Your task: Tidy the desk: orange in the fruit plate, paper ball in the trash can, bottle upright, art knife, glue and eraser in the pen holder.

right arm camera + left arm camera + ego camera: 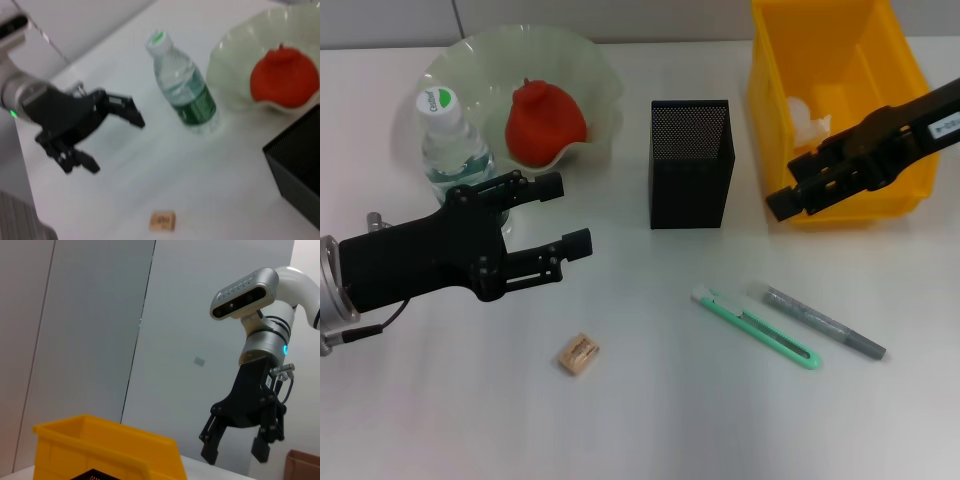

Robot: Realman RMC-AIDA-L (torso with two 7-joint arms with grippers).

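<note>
the orange point(544, 122) sits in the pale green fruit plate point(582, 62) at about eleven o'clock on the white desk point(650, 420) in the head view. the bottle point(451, 142) stands upright just beside the plate at its eight o'clock, green-and-white cap up, its long axis vertical. the black mesh pen holder point(691, 163) stands upright near the middle, toward twelve o'clock, its open mouth facing up. the yellow trash can point(840, 110) is at one to two o'clock, with the white paper ball point(808, 120) lying inside it.

the eraser point(579, 354) lies flat at about seven o'clock of the middle, well apart from everything else. the art knife point(756, 327), green, lies flat at four to five o'clock; its long axis runs from ten o'clock to four o'clock, the white tip toward ten. the glue point(824, 322), a grey stick, lies near the knife and roughly parallel to it, also running ten to four, not touching it.

the left gripper point(568, 213) hovers at nine o'clock, just in front of the bottle, pointing toward three o'clock with its fingers point(549, 185) spread apart and nothing between them. the right gripper point(782, 203) hangs over the trash can's near wall at two to three o'clock, pointing toward eight; from the left wrist view its fingers point(261, 449) stand apart and hold nothing.
</note>
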